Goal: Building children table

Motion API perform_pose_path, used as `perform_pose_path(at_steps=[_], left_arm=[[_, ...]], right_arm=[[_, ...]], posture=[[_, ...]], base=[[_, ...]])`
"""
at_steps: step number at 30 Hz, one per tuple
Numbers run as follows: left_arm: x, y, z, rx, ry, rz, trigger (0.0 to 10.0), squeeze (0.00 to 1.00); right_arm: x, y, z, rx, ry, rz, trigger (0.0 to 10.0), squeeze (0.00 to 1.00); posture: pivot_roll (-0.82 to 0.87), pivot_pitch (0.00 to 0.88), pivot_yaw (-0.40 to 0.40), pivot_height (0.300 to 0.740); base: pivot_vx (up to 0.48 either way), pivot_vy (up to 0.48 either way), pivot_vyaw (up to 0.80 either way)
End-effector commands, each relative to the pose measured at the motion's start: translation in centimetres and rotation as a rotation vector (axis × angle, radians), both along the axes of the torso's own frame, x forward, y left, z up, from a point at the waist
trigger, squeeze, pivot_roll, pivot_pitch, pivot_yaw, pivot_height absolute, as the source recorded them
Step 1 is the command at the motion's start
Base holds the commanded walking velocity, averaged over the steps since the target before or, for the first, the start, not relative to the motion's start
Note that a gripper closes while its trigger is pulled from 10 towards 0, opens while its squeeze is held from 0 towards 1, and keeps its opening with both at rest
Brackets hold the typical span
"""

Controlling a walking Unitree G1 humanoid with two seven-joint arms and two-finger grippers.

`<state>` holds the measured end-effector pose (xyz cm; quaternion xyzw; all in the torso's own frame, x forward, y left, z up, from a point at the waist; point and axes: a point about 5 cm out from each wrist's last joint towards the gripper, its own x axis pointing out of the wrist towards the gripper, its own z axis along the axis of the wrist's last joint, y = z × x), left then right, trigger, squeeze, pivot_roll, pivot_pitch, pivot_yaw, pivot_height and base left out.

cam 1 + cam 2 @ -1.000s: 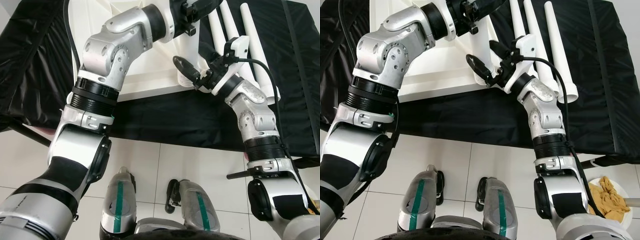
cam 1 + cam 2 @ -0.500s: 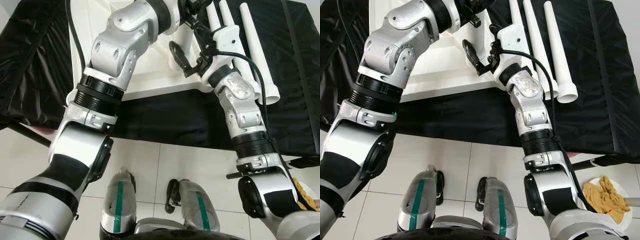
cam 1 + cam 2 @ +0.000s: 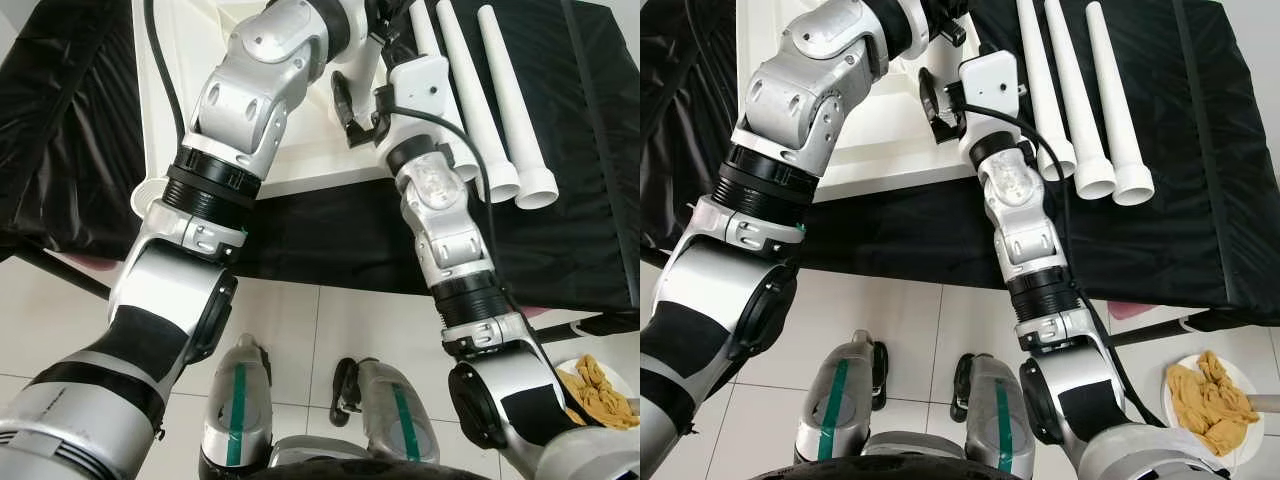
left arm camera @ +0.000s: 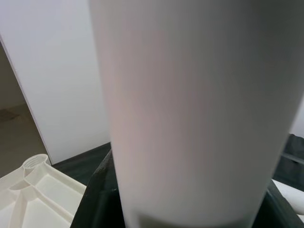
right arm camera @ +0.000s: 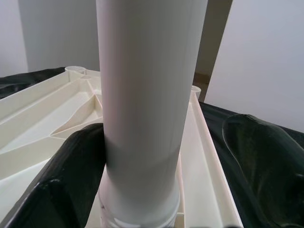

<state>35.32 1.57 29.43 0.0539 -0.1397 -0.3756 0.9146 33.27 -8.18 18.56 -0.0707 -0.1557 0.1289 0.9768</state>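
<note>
tabletop [image 3: 870, 140], upside down on the black cloth [image 3: 1200, 180], had one leg [image 5: 145, 109] upright at its near corner, our left gripper [image 4: 190, 199] clamping it, right gripper [image 5: 156, 156] wide around it, three legs [image 3: 1080, 110] left.

White plastic children's tabletop [image 3: 855, 140]: lies upside down on a black-covered surface, ribbed underside up, with round threaded sockets at its corners [image 4: 35, 163]. White plastic tube leg [image 5: 145, 104]: stands upright in a corner socket of the tabletop, base seated at the socket rim. Three further white tapered plastic legs [image 3: 1080, 95]: lie side by side on the black cover just beside the tabletop, parallel, wide open ends toward the robot
</note>
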Motion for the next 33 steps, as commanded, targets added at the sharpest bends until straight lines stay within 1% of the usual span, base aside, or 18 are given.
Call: perform_pose_path(at_steps=[1,5,8,18,21,23,25,26,27,28,33], left_arm=[[0.2,0.1,1.3,-0.035,-0.039,0.085,10.0,0.00],[0.0,-0.4,1.4,-0.034,-0.050,0.084,10.0,0.00],[-0.1,-0.7,1.3,-0.036,-0.051,0.086,10.0,0.00],[-0.3,-1.3,1.3,-0.034,-0.057,0.076,10.0,0.00],[-0.3,-1.3,1.3,-0.033,-0.059,0.074,10.0,0.00],[-0.4,-1.4,1.3,-0.033,-0.060,0.073,10.0,0.00],[-0.4,-1.4,1.2,-0.033,-0.060,0.073,10.0,0.00],[-0.4,-1.4,1.2,-0.033,-0.059,0.073,10.0,0.00],[-0.4,-1.4,1.2,-0.033,-0.059,0.073,10.0,0.00],[-0.4,-1.4,1.2,-0.031,-0.060,0.074,10.0,0.00],[-0.4,-1.5,1.1,-0.028,-0.064,0.075,10.0,0.00]], right_arm=[[0.2,-1.0,-1.1,-0.001,0.052,-0.066,10.0,0.00],[0.0,-0.1,-1.6,0.034,0.079,-0.071,10.0,0.00],[-0.1,0.4,-1.7,0.037,0.080,-0.068,10.0,0.00],[-0.1,1.3,-1.3,0.040,0.059,-0.055,10.0,0.00],[0.0,1.4,-1.1,0.047,0.046,-0.057,10.0,0.00],[0.0,1.4,-0.7,0.081,0.023,-0.054,10.0,0.00],[0.0,1.3,-0.4,0.091,0.009,-0.056,10.0,0.00],[0.0,1.3,-0.2,0.122,-0.001,-0.051,10.0,0.00],[0.0,1.3,-0.2,0.122,-0.001,-0.051,10.0,0.00],[0.0,1.2,0.2,0.148,-0.017,-0.052,10.0,0.00],[0.1,0.9,0.5,0.160,-0.033,-0.066,10.0,0.00]], posture=[[0.07,0.006,-0.034,0.740],[0.07,0.010,-0.031,0.740],[0.07,0.011,-0.034,0.740],[0.08,0.008,-0.039,0.740],[0.08,0.007,-0.041,0.740],[0.09,0.006,-0.042,0.740],[0.09,0.006,-0.043,0.740],[0.09,0.004,-0.045,0.740],[0.09,0.004,-0.045,0.740],[0.09,0.003,-0.044,0.740],[0.09,0.000,-0.045,0.740]], base=[[0.000,0.000,0.00],[0.000,0.000,0.00],[0.000,0.000,0.00],[0.000,0.000,0.00],[0.000,0.000,0.00],[0.000,0.000,0.00],[0.000,0.000,0.00],[0.000,0.000,0.00],[0.000,0.000,0.00],[0.000,0.000,0.00],[0.000,0.000,0.00]])
